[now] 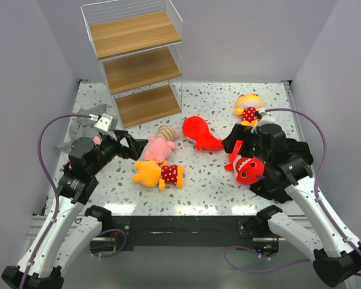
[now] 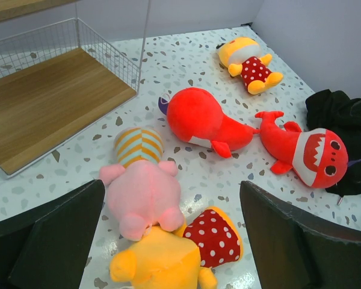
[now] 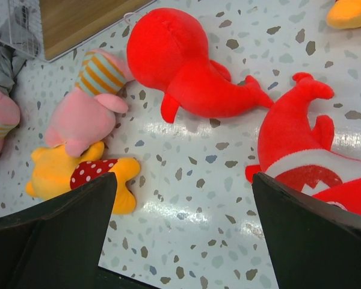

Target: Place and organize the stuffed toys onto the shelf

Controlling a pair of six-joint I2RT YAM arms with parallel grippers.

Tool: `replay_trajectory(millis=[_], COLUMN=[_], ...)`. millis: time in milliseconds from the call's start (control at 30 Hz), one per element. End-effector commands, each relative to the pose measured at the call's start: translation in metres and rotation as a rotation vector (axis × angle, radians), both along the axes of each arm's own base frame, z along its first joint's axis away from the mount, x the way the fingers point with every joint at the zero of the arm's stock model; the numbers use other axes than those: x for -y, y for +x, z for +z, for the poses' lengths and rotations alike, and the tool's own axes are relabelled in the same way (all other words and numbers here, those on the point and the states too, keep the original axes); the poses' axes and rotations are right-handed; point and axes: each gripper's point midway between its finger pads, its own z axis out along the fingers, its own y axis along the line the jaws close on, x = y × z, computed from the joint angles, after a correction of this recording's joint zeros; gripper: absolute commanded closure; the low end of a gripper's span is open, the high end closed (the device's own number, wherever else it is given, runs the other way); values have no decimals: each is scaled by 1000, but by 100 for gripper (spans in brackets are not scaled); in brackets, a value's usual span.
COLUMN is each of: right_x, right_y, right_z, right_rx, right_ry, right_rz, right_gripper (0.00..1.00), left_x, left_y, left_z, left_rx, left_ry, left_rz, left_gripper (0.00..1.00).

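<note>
No toy is on the shelf yet, so this looks like the very start, and the step in hand is picking up the first toy. The tall rack with three light-brown wooden boards and a thin white wire frame (image 1: 135, 60) stands at the far left of the white speckled surface (image 1: 216, 198). All three boards are bare. The left claw (image 1: 135, 147) is spread wide and holds nothing. It hangs close to the soft pink toy with a striped end (image 2: 141, 192), which lies touching the soft yellow toy in red dotted clothes (image 2: 180, 253). The right claw (image 3: 185, 180) is spread wide too, with nothing in it, by the red plush shark with a white toothy mouth (image 1: 248, 170). A second red plush shark (image 1: 200, 133) lies in the middle, and a second yellow toy in red dots (image 1: 248, 108) lies far right. A second pink toy (image 3: 3, 108) peeks out at the left, beside a grey cloth (image 1: 84, 123). Next, I think, the right claw should go down over the toothy red shark, squeeze its fat body and carry it to a board. The toys look soft and squishy, so pinching them should be easy.
</note>
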Motion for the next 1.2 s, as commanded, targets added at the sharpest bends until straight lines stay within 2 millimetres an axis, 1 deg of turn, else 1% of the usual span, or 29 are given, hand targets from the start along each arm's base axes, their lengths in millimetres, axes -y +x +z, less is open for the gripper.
replay_trajectory(millis=[0,133,300,500,567,600,633,667,700,733,767,800,900,933,967,1000,1033,1067,1167], right_x=[4,3,6,11,19,29,36,46,58,63,71,75,90,99,107,110,112,113,106], right_y=[1,0,-2,-4,-5,-2,-3,-9,-9,-11,-18,-20,-26,-26,-35,-38,-41,-46,-49], right_z=[12,14,12,11,7,6,4,-1,-4,-5,-8,-9,-14,-18,-27,-32,-41,-51,-73], right_rx=[27,24,5,-14,-38,-44,-58,-96,-111,-123,-153,-168,-207,-213,-255,-275,-307,-345,-429], right_ry=[23,29,28,44,37,36,35,18,19,13,-11,6,-34,-70,-110,-89,-115,-139,-134], right_rz=[-33,-34,-50,-99,-154,-238,-289,-348,-446,-480,-519,-566,-672,-726,-767,-831,-856,-865,-885], right_gripper=[1,1,1,2,1,2,1,2,2,2,4,4,6,7,7,8,8,9,11], left_x=[-1,-1,-1,-1,-1,-1,-1,-1,-1,-1,-2,-2,-2,-1,-2,-1,-2,-2,-2], left_y=[0,0,-1,0,1,1,2,2,2,2,1,1,1,0,1,1,1,1,0], left_z=[3,3,4,3,1,2,1,-1,-2,-1,1,1,3,3,2,2,2,2,3], left_rx=[6,6,12,9,3,3,-2,-10,-11,-8,-1,1,6,6,3,3,4,4,7], left_ry=[-15,-15,-17,-16,-14,-14,-12,-9,-9,-9,-10,-11,-12,-12,-11,-12,-12,-12,-13], left_rz=[7,7,7,5,8,10,12,12,12,15,16,16,17,11,13,11,13,13,13], left_gripper=[0,0,0,0,0,0,0,0,0,0,0,0,0,0,0,0,0,0,0])
